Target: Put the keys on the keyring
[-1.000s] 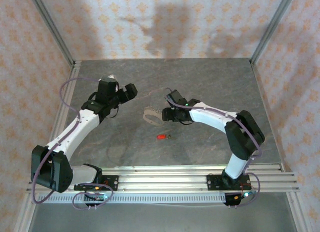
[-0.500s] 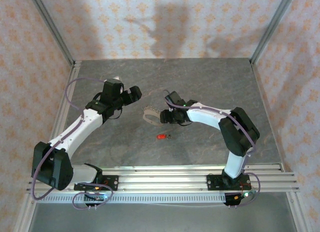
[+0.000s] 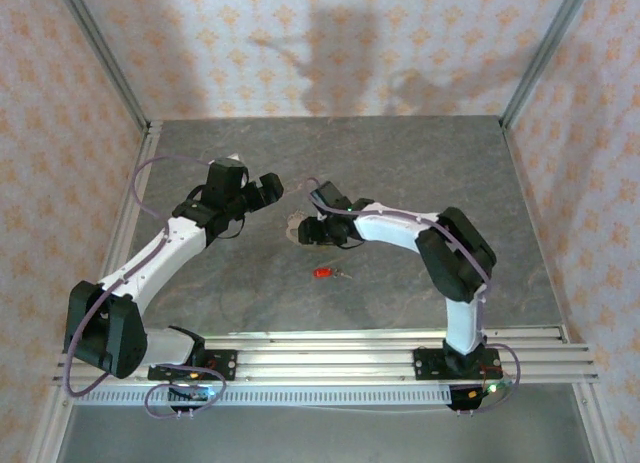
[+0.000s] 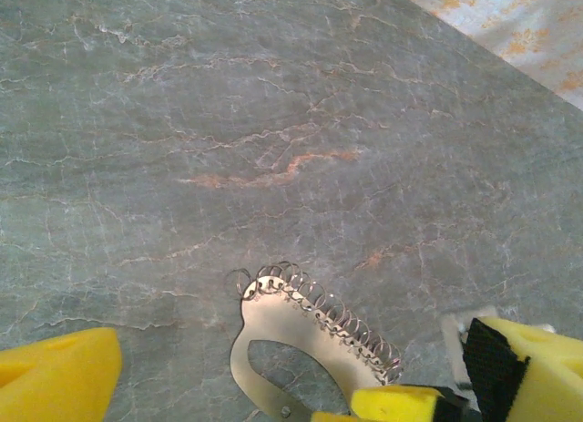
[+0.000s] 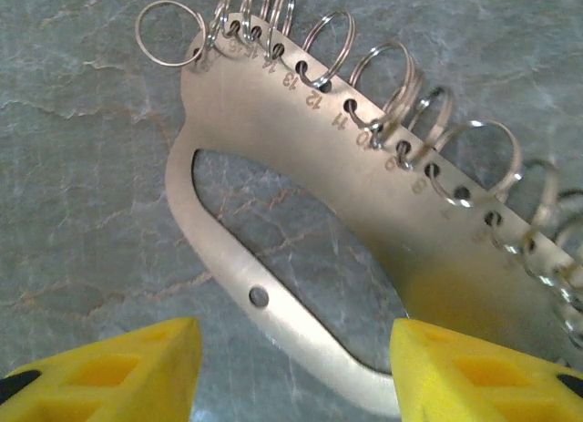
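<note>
The keyring [image 5: 301, 139] is a flat pale metal plate with an oval loop and a fringe of small split rings along one edge; it lies flat on the stone table [image 3: 420, 163]. My right gripper [image 5: 291, 372] is open and low over it. Its yellow fingers [image 5: 100, 372] stand either side of the loop's thin bar, the right one at the plate's wide part. The key [image 3: 323, 273], red-headed with a short silver blade, lies alone nearer the arm bases. My left gripper [image 4: 291, 390] is wide open with nothing in it, just left of the keyring [image 4: 282, 322].
Patterned walls and metal posts [image 3: 100, 63] close in the table at the back and both sides. An aluminium rail [image 3: 330, 348] carrying the arm bases runs along the near edge. Bare grey stone stretches behind the keyring [image 3: 297, 226].
My right gripper has slid left over the keyring and its jaws have narrowed a little. The left gripper has come slightly right toward the ring. The key has not moved.
</note>
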You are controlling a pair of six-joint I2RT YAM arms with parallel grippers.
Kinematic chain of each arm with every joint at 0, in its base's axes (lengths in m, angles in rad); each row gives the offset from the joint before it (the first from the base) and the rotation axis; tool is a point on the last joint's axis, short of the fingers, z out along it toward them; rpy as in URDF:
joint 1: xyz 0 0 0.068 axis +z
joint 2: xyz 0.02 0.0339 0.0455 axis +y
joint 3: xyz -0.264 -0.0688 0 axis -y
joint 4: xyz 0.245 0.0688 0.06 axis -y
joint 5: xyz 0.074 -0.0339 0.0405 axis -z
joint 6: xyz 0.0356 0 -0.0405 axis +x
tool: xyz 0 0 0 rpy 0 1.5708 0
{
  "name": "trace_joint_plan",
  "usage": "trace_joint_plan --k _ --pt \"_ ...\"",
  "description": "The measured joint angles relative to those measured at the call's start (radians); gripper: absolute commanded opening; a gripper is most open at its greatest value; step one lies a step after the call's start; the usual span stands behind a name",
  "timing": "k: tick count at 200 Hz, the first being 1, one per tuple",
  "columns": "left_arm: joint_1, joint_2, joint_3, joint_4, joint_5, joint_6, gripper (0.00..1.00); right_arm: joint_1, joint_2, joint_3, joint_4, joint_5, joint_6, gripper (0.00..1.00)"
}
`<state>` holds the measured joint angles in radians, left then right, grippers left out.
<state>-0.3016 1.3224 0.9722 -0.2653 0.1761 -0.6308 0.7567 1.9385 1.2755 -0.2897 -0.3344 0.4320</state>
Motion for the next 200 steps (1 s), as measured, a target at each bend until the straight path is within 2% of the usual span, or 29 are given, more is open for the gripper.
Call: trace_joint_plan --k 95,127,152,200 --pt "0.000 0.000 -0.001 0.000 0.000 0.000 0.98 -0.031 0.195 0.263 -0.058 0.001 -0.002 0.56" --pt "-0.004 -0.003 -0.002 0.000 0.000 0.000 0.98 -0.047 0.204 0.314 -0.073 -0.006 -0.017 0.56" --pt "-0.012 -0.014 -0.011 -0.001 0.000 0.000 0.98 -0.046 0.151 0.267 -0.063 -0.012 -0.030 0.56" --pt "-0.025 -0.018 -0.012 -0.001 0.000 0.000 0.98 -0.076 -0.106 0.034 -0.032 0.008 -0.055 0.57"
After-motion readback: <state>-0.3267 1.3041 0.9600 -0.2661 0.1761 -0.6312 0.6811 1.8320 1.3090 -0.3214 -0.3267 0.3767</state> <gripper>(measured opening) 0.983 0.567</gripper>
